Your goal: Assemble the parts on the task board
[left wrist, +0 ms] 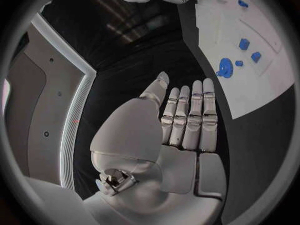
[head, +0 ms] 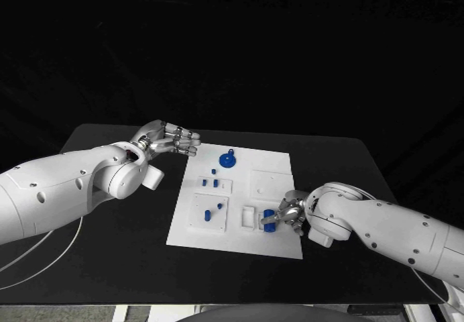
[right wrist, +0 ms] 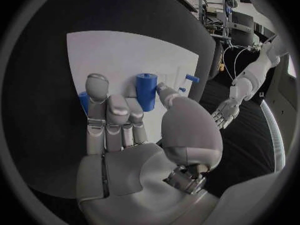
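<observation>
The white task board (head: 275, 164) lies mid-table with blue parts on it. My right hand (head: 290, 216) is low over the board's near right part, where a blue cylinder (right wrist: 146, 91) stands upright on the board (right wrist: 106, 50). Its thumb tip presses one side of the cylinder and its fingers (right wrist: 119, 115) close in from the other. A second blue part (right wrist: 83, 102) peeks out behind those fingers. My left hand (head: 170, 141) hovers off the board's far left corner, fingers (left wrist: 190, 115) straight and side by side, holding nothing.
A round blue knob (head: 227, 159) stands near the board's far edge, and small blue pieces (head: 210, 182) and a blue peg (head: 206, 215) sit in the left-hand recesses. Black table (head: 116, 221) surrounds the board on all sides.
</observation>
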